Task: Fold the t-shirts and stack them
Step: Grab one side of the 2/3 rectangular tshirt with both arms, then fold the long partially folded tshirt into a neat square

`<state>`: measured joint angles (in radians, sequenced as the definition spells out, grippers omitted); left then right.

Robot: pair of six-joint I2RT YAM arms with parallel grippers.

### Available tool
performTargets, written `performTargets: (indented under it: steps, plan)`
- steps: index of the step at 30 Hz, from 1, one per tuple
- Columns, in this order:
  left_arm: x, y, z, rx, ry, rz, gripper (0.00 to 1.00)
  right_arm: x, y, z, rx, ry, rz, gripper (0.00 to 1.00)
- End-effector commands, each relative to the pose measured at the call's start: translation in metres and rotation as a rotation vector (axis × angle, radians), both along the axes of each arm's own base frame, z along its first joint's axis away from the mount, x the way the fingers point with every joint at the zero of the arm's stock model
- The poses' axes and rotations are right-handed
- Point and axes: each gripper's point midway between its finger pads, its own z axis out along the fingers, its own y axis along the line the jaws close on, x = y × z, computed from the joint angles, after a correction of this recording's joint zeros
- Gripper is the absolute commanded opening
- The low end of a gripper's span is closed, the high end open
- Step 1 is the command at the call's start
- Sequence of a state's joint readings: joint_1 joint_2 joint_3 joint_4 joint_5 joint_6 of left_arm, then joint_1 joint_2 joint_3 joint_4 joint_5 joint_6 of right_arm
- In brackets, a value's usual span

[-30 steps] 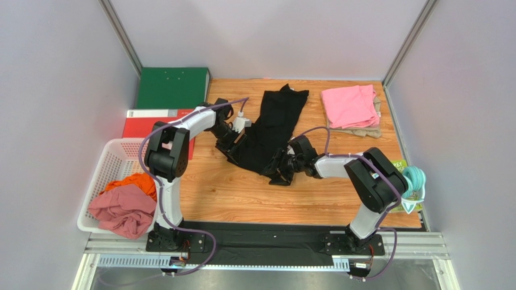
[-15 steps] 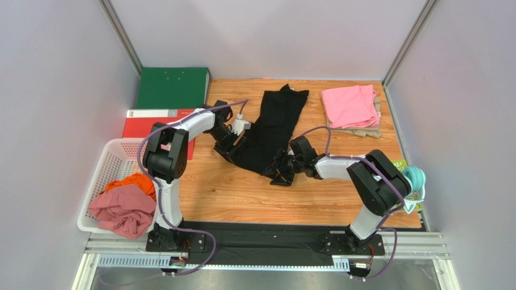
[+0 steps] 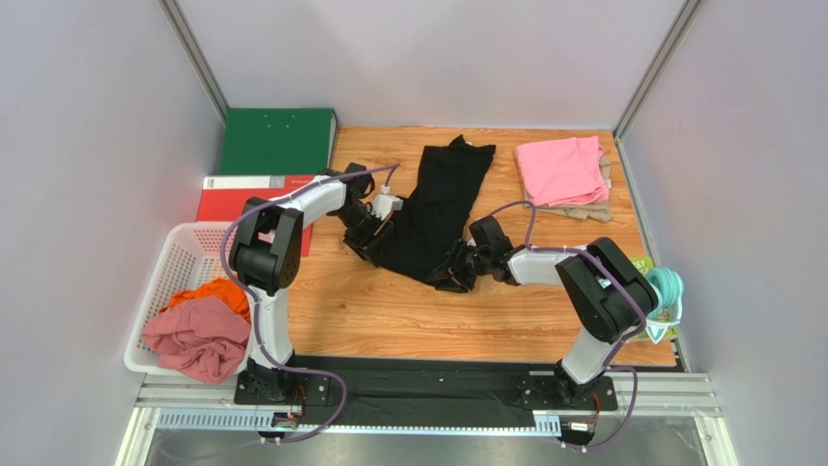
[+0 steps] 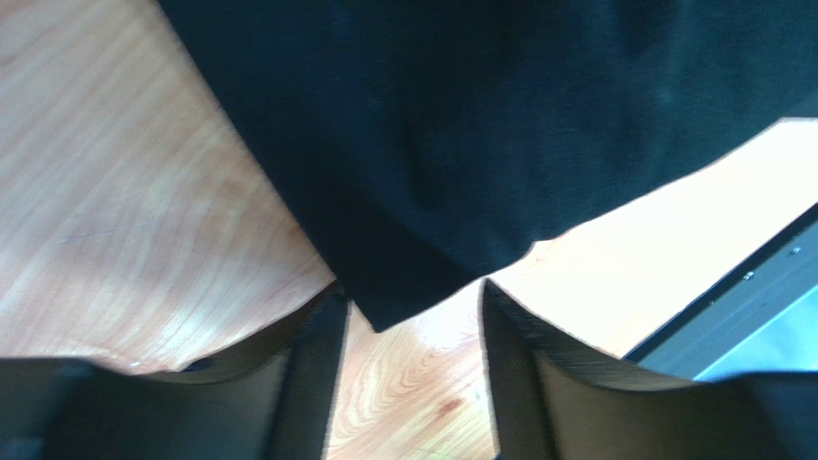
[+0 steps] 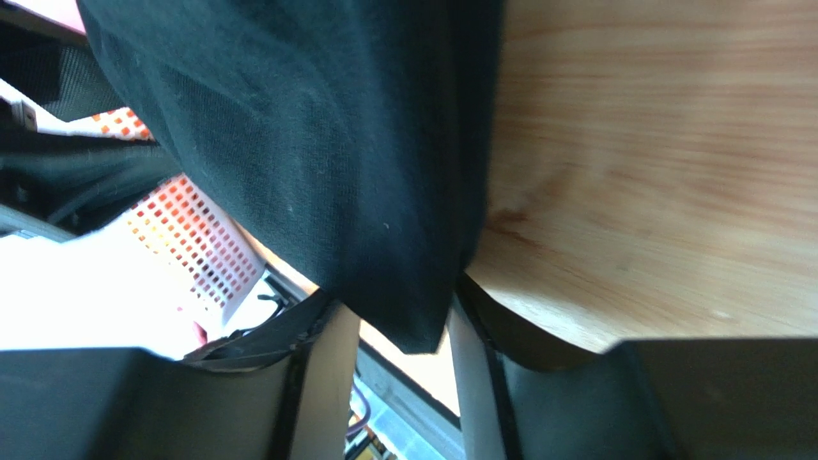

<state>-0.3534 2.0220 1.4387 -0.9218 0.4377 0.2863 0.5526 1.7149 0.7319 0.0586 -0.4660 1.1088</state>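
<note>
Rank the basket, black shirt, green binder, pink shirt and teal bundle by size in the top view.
1. basket
2. black shirt
3. green binder
4. pink shirt
5. teal bundle

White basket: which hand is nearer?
Left. The left hand is right of the basket, beside the black shirt; the right hand is farther right, across that shirt.

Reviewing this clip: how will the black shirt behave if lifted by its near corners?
Probably floppy: the black shirt lies limp and rumpled, so it should sag between lifted corners. Likely light, since its corner looks thin in the wrist views. The matte knit probably won't slip much.
</note>
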Motion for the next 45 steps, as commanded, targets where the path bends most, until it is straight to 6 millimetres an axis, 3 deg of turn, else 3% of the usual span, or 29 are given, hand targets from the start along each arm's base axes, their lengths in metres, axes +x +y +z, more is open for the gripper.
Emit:
performTargets:
  steps: [1,3,9,13,14,16,17,18,20,26,27,33,41,45]
  plan:
    - [0.0,-0.017,0.006,0.001,-0.033,-0.037,0.66,0.001,-0.017,-0.003,-0.06,-0.04,-0.026,0.41]
    - [-0.004,-0.02,0.005,0.006,-0.031,-0.042,0.7,0.0,-0.017,-0.002,-0.057,-0.04,-0.026,0.4]
    - [0.0,-0.019,0.002,0.022,-0.045,-0.043,0.7,0.001,-0.015,0.0,-0.045,-0.043,-0.025,0.37]
    - [0.001,-0.016,-0.004,0.039,-0.049,-0.05,0.63,0.002,-0.013,-0.001,-0.035,-0.036,-0.024,0.34]
    - [-0.002,-0.015,-0.006,0.042,-0.039,-0.052,0.58,0.003,-0.012,-0.001,-0.036,-0.038,-0.02,0.33]
    - [-0.003,-0.015,-0.005,0.039,-0.039,-0.056,0.17,0.004,-0.012,-0.001,-0.036,-0.041,-0.021,0.23]
    - [-0.003,-0.014,-0.003,0.042,-0.043,-0.056,0.04,0.008,-0.011,0.002,-0.035,-0.047,-0.02,0.19]
    - [-0.003,-0.013,0.003,0.041,-0.055,-0.059,0.0,0.009,-0.012,0.003,-0.038,-0.051,-0.017,0.09]
    - [-0.004,-0.011,0.01,0.043,-0.066,-0.063,0.0,0.014,-0.014,0.008,-0.045,-0.07,-0.009,0.0]
    - [-0.019,-0.003,0.039,0.047,-0.081,-0.078,0.0,0.005,-0.024,0.033,-0.073,-0.097,0.014,0.0]
    - [-0.025,-0.001,0.049,0.041,-0.08,-0.081,0.0,0.003,-0.024,0.046,-0.058,-0.124,0.015,0.0]
    - [-0.064,0.013,0.085,0.037,-0.063,-0.133,0.0,-0.038,-0.035,0.055,-0.066,-0.099,0.029,0.0]
    - [-0.137,0.028,0.107,0.061,0.028,-0.259,0.0,-0.098,-0.041,0.073,-0.022,-0.09,0.028,0.0]
    - [-0.16,0.026,0.121,0.018,0.043,-0.287,0.0,-0.121,-0.043,0.084,0.002,-0.093,0.019,0.0]
